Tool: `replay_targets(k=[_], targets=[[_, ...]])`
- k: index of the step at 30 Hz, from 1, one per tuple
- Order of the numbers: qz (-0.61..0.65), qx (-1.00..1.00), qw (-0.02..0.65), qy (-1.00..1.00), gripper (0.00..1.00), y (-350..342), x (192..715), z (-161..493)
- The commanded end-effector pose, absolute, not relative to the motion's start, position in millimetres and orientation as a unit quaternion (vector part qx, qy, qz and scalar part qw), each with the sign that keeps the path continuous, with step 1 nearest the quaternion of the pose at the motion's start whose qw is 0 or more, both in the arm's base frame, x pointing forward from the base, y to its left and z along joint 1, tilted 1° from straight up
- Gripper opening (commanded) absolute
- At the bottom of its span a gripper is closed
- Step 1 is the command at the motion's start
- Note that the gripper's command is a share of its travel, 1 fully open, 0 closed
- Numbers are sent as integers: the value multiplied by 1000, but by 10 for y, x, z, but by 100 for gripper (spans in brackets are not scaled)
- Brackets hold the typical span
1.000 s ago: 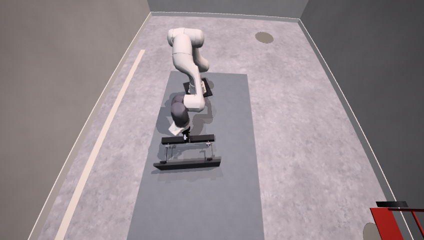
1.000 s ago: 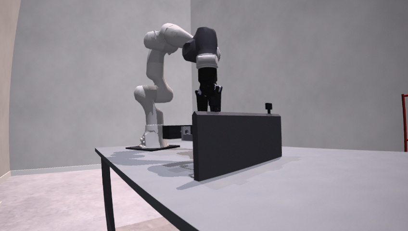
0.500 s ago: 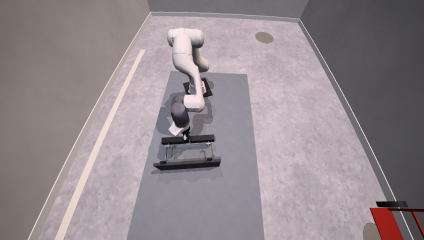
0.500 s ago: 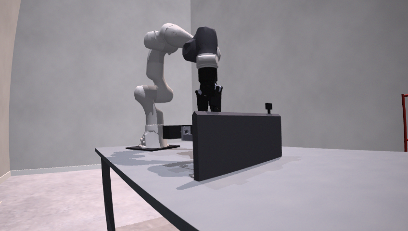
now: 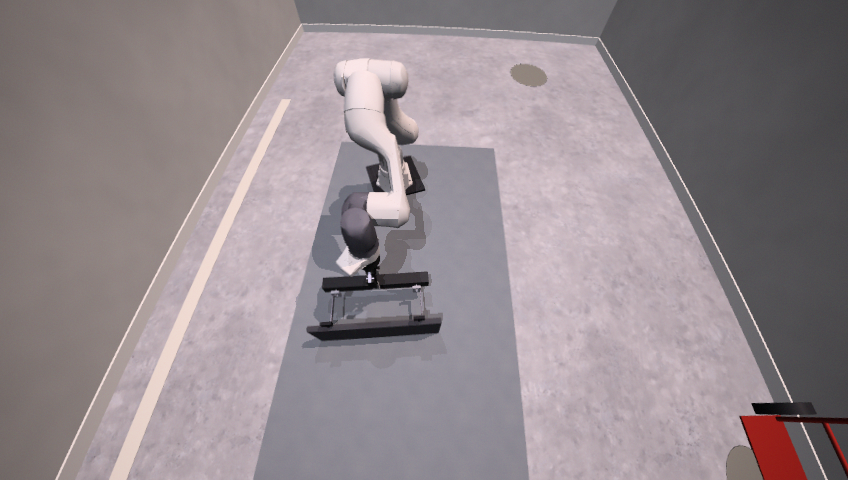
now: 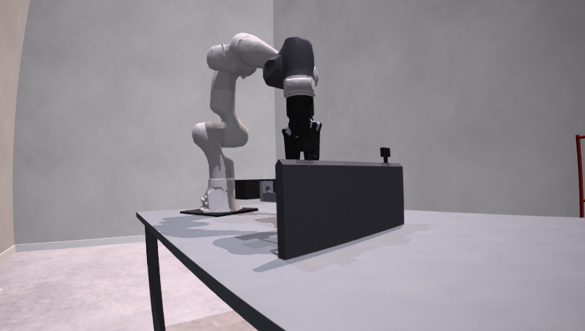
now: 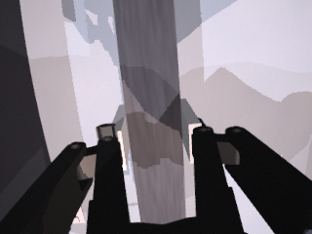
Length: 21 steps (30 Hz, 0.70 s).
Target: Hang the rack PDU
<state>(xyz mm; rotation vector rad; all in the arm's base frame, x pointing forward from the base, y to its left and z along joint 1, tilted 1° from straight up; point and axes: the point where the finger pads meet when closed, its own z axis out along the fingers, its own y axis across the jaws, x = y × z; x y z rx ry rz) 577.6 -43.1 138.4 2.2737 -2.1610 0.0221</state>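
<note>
The rack PDU [image 5: 378, 279] is a long black bar that lies level across the mat. My gripper [image 5: 370, 276] points down and is shut on it a little left of its middle. In the wrist view the PDU [image 7: 146, 92] runs as a grey bar between my two fingers. The stand is an upright dark board [image 5: 374, 329] with thin rails reaching back to two small light plates [image 5: 335, 292] [image 5: 418, 289], which lie right against the PDU's front side. I cannot tell whether the buttons sit in the slots. From the side, the board [image 6: 338, 205] hides most of the PDU; only its end [image 6: 250, 189] and my gripper [image 6: 301, 154] show.
The arm's base [image 5: 397, 177] stands on a black plate behind the PDU. A small black knob [image 6: 384, 152] sticks up over the board's top edge. A red frame [image 5: 791, 440] stands on the floor far to the right. The table edge [image 6: 184, 262] is near the board's left end.
</note>
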Motion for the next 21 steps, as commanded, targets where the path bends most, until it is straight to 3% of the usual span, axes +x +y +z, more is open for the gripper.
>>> replay_targets(k=[1,21], targets=[[9,723,2,-691,0,-431,5825,1413],[9,723,2,-691,0,-429,5898,1414]])
